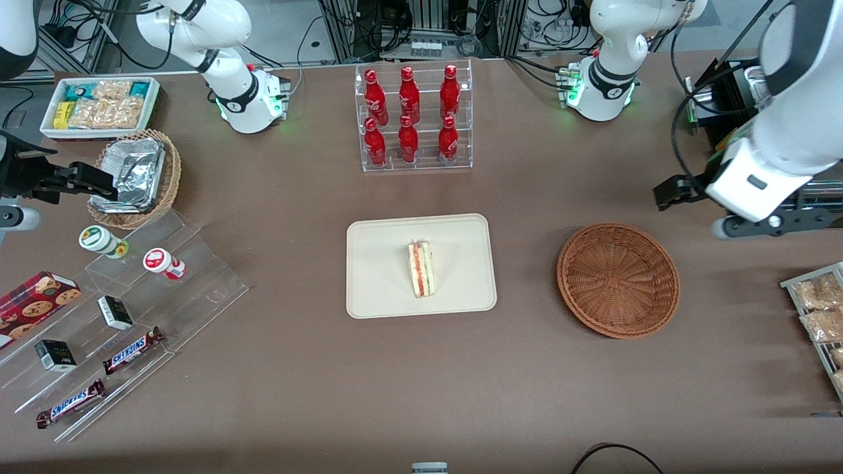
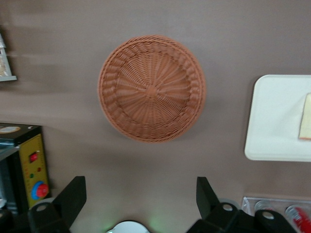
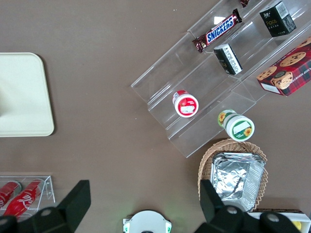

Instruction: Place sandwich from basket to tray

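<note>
The sandwich (image 1: 421, 268) lies on the cream tray (image 1: 382, 289) in the middle of the table, its red, orange and green cut edge facing up. The reddish-brown wicker basket (image 1: 618, 280) sits beside the tray toward the working arm's end, with nothing in it. My left gripper (image 1: 673, 192) is raised above the table, farther from the front camera than the basket, open and empty. In the left wrist view the open gripper (image 2: 141, 199) looks down on the basket (image 2: 152, 88), and the tray (image 2: 274, 121) shows with an edge of the sandwich (image 2: 306, 124).
A clear rack of red cola bottles (image 1: 413, 118) stands farther from the front camera than the tray. A foil-tray basket (image 1: 135, 178), a white snack bin (image 1: 99, 105) and acrylic steps with snacks (image 1: 132, 316) lie toward the parked arm's end. A rack of snack packets (image 1: 820, 316) lies toward the working arm's end.
</note>
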You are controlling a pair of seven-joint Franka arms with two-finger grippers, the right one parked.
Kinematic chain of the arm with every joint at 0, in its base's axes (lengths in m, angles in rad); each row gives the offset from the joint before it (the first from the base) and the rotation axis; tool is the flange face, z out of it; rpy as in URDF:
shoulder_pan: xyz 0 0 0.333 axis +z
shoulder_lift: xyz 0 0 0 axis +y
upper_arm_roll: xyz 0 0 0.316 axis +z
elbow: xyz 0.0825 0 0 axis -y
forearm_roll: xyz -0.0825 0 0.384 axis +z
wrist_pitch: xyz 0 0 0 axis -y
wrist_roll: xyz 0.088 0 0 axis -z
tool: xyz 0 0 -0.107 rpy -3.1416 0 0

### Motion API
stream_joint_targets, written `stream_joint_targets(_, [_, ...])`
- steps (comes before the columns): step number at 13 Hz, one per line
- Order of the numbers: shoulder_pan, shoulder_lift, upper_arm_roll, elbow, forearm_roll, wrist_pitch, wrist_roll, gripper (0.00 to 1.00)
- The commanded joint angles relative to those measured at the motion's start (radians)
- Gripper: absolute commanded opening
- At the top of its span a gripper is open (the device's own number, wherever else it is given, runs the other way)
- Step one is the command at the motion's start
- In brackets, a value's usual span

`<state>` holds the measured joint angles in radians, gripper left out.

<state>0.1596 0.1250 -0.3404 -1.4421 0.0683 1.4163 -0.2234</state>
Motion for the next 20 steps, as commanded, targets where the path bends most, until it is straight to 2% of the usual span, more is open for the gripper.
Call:
stream_joint_targets(1, [0.093,-0.097,-0.008,-0.089,-0.06,-0.002,0.128,1.0])
stream_joint_targets(3, [0.115,-0.107,-0.005,-0.096,-0.071,-0.003,0.165,1.0])
stream_joint_targets(4, [0.104,-0.108,0.027,-0.096,-0.073,-0.005,0.173,1.0])
stream_joint_targets(7, [-0.055,-0.134,0.222,-0.112,-0.073,-0.01,0.208,1.0])
stream_joint_targets(10, [-0.17,-0.168,0.331,-0.15,-0.073,0.001,0.208,1.0])
stream_joint_targets(20, [-0.176,-0.176,0.343,-0.132,-0.076,0.039,0.205,0.99])
